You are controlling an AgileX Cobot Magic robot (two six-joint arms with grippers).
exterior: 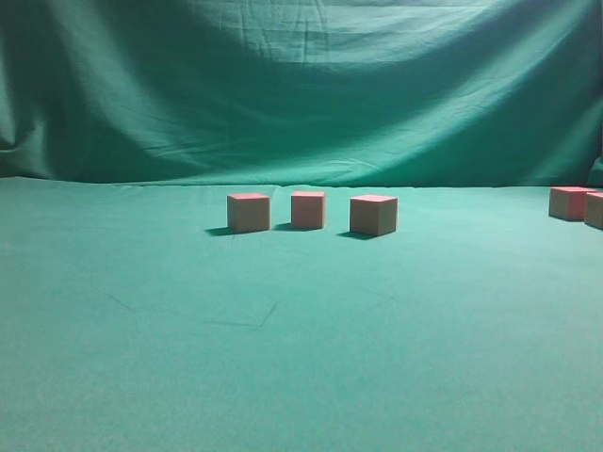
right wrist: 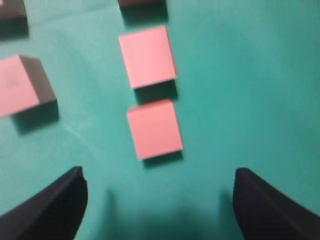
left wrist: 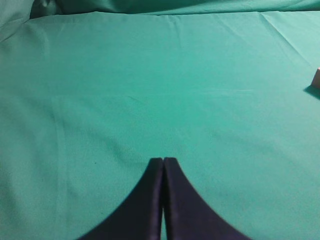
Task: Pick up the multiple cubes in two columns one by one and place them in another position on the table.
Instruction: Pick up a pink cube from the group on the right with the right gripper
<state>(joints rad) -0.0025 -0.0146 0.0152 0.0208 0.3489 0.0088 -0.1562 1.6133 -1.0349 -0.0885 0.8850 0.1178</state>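
Three pinkish-red cubes with tan sides stand in a row mid-table (exterior: pixel 248 213), (exterior: pixel 308 209), (exterior: pixel 373 215). Two more cubes (exterior: pixel 570 202) sit at the far right edge. Neither gripper shows in the exterior view. From above, the right wrist view shows my right gripper (right wrist: pixel 157 182) open over bare green cloth with nothing between its black fingers (right wrist: pixel 65 200). Just ahead of it lies a cube (right wrist: pixel 154 129), with another cube (right wrist: pixel 147 56) right behind it in a column. A third cube (right wrist: pixel 20 85) stands to the left. My left gripper (left wrist: pixel 163 161) is shut and empty above the table (left wrist: pixel 150 90).
More cubes are cut off by the top edge of the right wrist view (right wrist: pixel 141 2), (right wrist: pixel 11 9). A sliver of a cube (left wrist: pixel 317 78) shows at the right edge of the left wrist view. A green draped backdrop (exterior: pixel 301 85) rises behind the table.
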